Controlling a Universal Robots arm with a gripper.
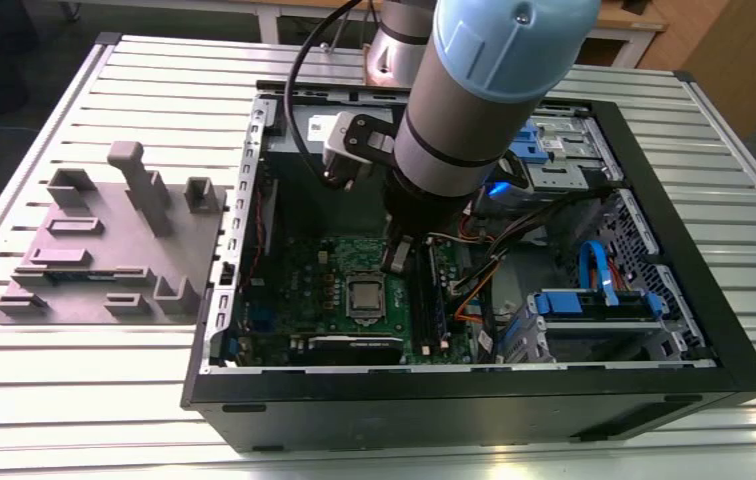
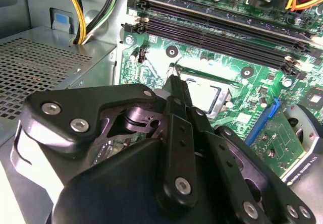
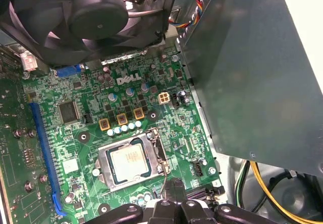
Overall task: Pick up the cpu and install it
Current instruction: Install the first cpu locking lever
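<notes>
The cpu [image 1: 365, 296] lies flat in its socket on the green motherboard [image 1: 311, 300] inside the open computer case; its silver top shows in the first wrist view [image 3: 130, 162]. In the second wrist view the cpu [image 2: 204, 94] is partly hidden behind the fingers. My gripper [image 1: 398, 255] hangs just above the board beside the socket, towards the memory slots. Its black fingers [image 2: 176, 113] meet at a thin tip, shut with nothing between them. The gripper's tip [image 3: 176, 183] stands by the socket's edge, close to a thin metal lever [image 3: 164, 181].
A black fan [image 3: 86, 17] and a grey metal box [image 3: 252, 72] flank the socket. Long memory slots [image 2: 217, 22], a blue card slot [image 3: 43, 153] and coloured cables [image 2: 96, 12] lie close. Drive cages [image 1: 592, 300] fill the case's right. A grey fixture [image 1: 111, 250] stands outside.
</notes>
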